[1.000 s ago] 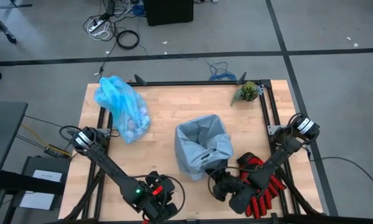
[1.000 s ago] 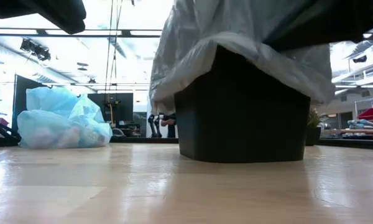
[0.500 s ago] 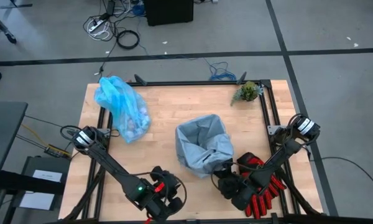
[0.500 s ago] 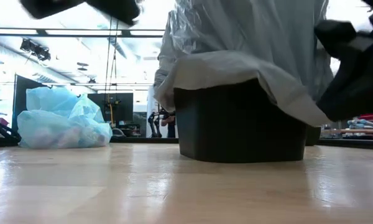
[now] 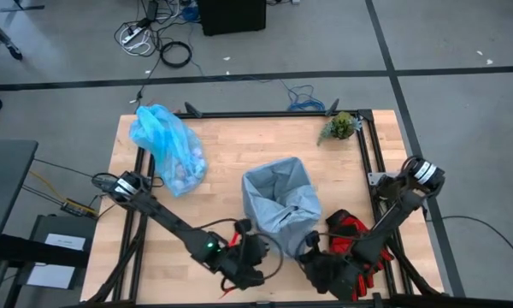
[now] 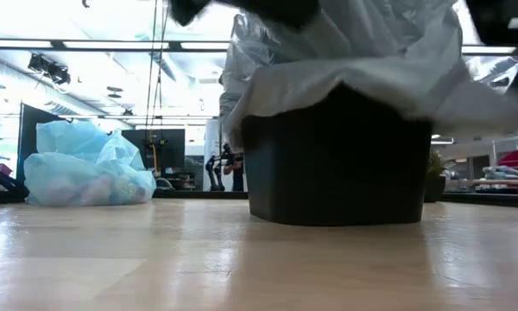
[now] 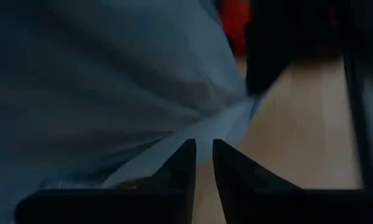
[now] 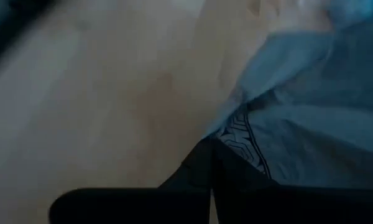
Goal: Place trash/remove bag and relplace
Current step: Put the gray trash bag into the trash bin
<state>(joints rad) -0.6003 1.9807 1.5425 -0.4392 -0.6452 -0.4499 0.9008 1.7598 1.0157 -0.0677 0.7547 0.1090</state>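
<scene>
I log both grippers at the near edge of the table, either side of the bin's front. Left gripper (image 5: 250,267): its fingers (image 7: 185,163) stand narrowly apart in the left wrist view, tips close against the hanging hem of the grey-blue liner (image 5: 280,205); I cannot tell whether any plastic sits between them. Right gripper (image 5: 315,265): in the right wrist view its fingers (image 8: 202,165) are pressed together at the liner's edge, apparently pinching a fold of it, though the contact itself is hard to make out. One black bin (image 6: 337,160), draped by that one grey-blue liner, stands mid-table just beyond both grippers; its inside is hidden from the low view. One red-and-black glove-like item (image 5: 359,244) lies partly under the right arm, cut off by it. Farther off, well apart from both grippers at the far left of the table (image 5: 222,145), lies one bright cyan-blue bag (image 5: 164,145), bunched and resting on the wood; pale wads of trash (image 5: 181,171) show through its skin, too blurred to count. One small green plant (image 5: 340,127) sits at the far right corner.
</scene>
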